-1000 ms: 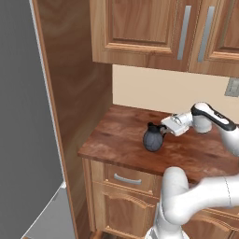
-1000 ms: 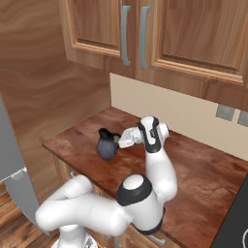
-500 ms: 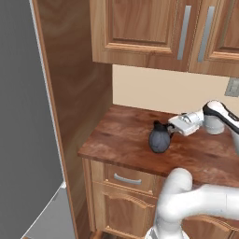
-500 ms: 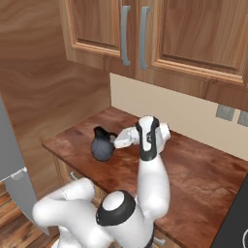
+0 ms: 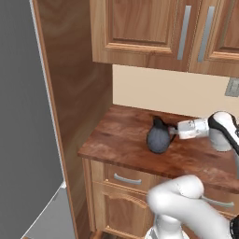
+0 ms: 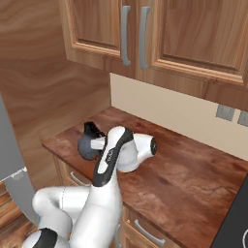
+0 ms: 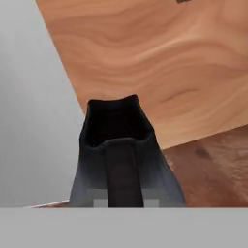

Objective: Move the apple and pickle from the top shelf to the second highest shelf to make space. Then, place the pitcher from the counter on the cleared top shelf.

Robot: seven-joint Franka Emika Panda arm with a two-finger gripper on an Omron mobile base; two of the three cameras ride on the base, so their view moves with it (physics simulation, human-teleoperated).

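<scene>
Pitcher (image 5: 158, 138) shifted right, gripper (image 5: 172, 132) clamped, counter (image 5: 116, 140)

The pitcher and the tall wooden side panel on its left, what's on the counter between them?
Nothing: in the left base view the counter is bare wood between the pitcher and the wooden side panel.

The pitcher (image 5: 158, 138) is looking dark grey with a black rim, and the counter (image 5: 116, 140) is showing glossy red-brown wood grain under lighter brown cabinets (image 5: 140, 28).
</scene>
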